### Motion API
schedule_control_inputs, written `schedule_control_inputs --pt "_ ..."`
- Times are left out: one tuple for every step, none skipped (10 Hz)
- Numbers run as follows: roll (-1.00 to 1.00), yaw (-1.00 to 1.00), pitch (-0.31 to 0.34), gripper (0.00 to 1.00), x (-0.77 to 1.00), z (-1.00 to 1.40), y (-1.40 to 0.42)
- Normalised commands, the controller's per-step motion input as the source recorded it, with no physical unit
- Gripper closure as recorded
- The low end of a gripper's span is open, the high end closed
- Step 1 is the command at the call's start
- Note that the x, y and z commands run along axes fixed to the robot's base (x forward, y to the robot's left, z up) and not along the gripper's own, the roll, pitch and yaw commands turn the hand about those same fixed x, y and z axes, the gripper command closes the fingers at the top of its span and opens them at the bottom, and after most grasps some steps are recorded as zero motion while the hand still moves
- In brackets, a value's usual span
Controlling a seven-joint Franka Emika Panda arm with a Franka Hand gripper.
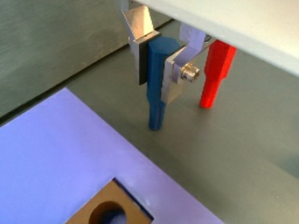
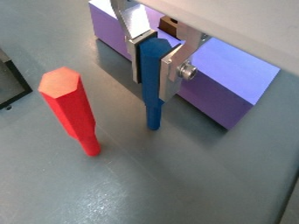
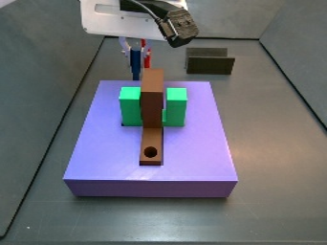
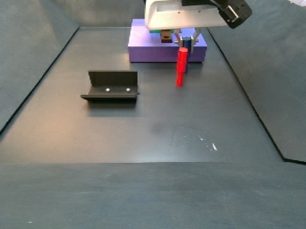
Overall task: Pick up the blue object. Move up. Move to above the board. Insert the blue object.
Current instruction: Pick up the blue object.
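At upper centre, your gripper [image 2: 156,54] clamps the blue object [image 2: 151,83]; lift straight, clear of the red peg [image 2: 73,109].

Even soft light, faint shadows, perhaps slightly blurry

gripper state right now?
Gripper: shut on the blue object, beside the red peg, behind the purple slab.

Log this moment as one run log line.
stage: pick | gripper: shut on blue object, beside purple slab | red peg: upright, apart | board: hole empty
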Motion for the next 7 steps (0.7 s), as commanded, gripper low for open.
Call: schedule_control_inputs --pt "0.0 0.0 0.0 1.0 0.0 0.0 0.0" --pt "0.0 0.0 0.0 1.0 0.0 0.0 0.0" --pt "0.0 0.0 0.0 1.0 0.0 0.0 0.0" --pt "0.0 0.0 0.0 1.0 0.0 0.0 0.0" --pt "0.0 0.0 0.0 1.0 0.0 0.0 0.0" --pt "0.0 0.0 0.0 1.0 0.0 0.0 0.0" --pt "0.0 0.0 0.0 1.0 0.0 0.0 0.0"
